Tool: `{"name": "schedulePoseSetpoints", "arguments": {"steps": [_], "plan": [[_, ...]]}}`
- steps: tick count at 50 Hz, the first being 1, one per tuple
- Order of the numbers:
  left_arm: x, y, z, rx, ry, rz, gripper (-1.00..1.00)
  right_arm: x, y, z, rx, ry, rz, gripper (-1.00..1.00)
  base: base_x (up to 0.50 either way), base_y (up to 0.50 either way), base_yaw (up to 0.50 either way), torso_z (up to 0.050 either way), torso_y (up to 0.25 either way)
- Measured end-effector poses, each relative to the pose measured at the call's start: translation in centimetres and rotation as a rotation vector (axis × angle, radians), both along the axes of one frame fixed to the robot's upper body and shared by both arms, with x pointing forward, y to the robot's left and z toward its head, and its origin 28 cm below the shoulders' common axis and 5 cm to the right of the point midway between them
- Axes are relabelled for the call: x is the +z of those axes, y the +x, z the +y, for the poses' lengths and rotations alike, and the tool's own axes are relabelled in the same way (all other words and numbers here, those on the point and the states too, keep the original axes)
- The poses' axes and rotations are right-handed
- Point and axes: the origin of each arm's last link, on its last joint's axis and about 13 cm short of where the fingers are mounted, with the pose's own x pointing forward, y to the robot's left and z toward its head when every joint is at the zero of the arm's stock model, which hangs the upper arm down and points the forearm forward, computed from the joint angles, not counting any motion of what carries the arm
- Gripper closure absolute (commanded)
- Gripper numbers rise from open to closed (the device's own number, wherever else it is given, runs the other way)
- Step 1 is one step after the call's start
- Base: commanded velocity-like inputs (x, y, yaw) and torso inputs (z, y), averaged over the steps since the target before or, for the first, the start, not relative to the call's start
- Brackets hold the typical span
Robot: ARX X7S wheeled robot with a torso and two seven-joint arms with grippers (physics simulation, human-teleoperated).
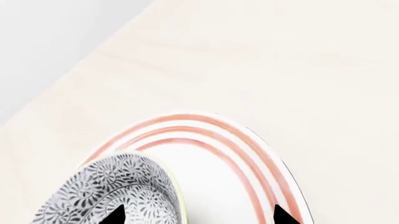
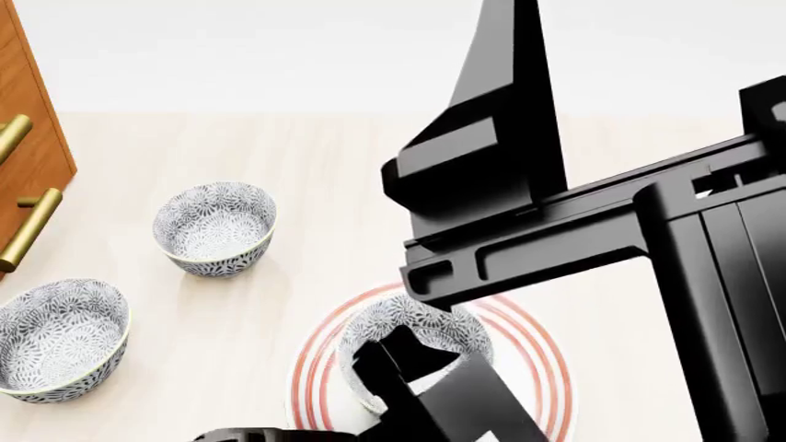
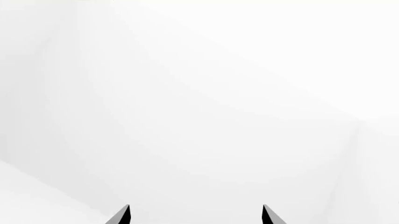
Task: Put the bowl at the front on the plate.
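Grey-blue floral ceramic bowl [image 2: 411,343] sits on the white red-ringed round plate [image 2: 540,368], off-centre. Left gripper [image 1: 196,217] fingers spread wide, one tip over the bowl's inside, so withdraw straight upward, avoiding the rim. Right gripper [image 3: 195,215] parted, empty.

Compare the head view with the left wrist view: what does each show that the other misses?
Only the head view shows the two other bowls, one farther back and one at the left edge, plus a wooden cabinet with brass handles. Only the left wrist view shows the left tool tips spread, one inside the bowl, one over the plate. Both show the bowl on the plate, over light wood.
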Motion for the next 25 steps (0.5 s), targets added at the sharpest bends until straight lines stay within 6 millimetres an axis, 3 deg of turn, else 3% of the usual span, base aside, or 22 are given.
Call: {"name": "schedulePoseSetpoints", "arguments": {"steps": [25], "plan": [[2.8,2.4,0.3,0.07,-0.161,0.074,-1.0,0.1,-0.3,0.2,-0.009,-0.006,-0.015,-1.0,0.0,0.0,0.0,0.0,0.0]]}}
